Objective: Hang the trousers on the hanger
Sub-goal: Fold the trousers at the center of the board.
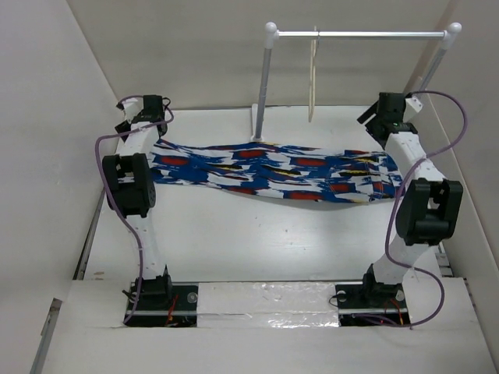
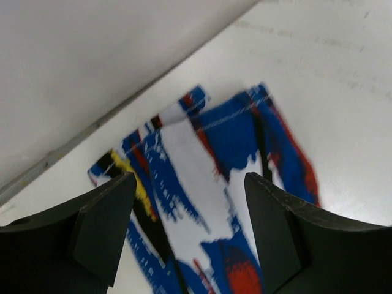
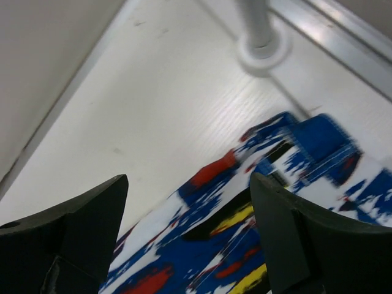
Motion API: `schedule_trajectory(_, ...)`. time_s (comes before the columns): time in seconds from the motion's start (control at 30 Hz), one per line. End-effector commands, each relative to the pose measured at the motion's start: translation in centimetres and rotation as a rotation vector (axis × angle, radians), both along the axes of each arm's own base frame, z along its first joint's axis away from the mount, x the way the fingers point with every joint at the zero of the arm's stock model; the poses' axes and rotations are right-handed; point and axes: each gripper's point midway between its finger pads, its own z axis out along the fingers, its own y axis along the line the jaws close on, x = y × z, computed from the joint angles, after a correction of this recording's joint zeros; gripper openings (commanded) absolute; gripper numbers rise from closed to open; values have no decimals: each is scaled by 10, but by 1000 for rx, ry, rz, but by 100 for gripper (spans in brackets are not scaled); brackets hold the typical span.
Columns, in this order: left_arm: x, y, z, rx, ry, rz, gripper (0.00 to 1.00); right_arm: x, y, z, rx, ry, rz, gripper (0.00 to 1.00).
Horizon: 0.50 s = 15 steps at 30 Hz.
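Trousers (image 1: 273, 173) are lying spread across the table (image 1: 234, 241) between both arms; hanger (image 1: 313, 78) is hanging on the rack (image 1: 359, 34) behind; left gripper (image 2: 188, 214) and right gripper (image 3: 188, 214) are hovering above the cloth, fingers apart, gripping nothing.

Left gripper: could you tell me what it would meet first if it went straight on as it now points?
Probably the bright blue patterned fabric trousers, lying on the white table straight ahead of the open left gripper; depth is uncertain.

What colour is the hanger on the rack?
The hanger is cream-white; the top external view shows it best.
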Motion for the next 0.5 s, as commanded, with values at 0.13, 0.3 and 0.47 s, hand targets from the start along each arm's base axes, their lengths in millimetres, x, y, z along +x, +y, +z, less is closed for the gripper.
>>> schedule_trajectory(0.13,-65,-4,0,-141,-44,24,67,-41,54,60,149,-297,78,83)
schedule_trajectory(0.3,-88,-7,-17,-234,-49,-17,69,-100,77,26,197,-363,155,38)
schedule_trajectory(0.47,-88,-22,-33,-307,-43,-66,69,-149,102,8,203,-390,309,16)
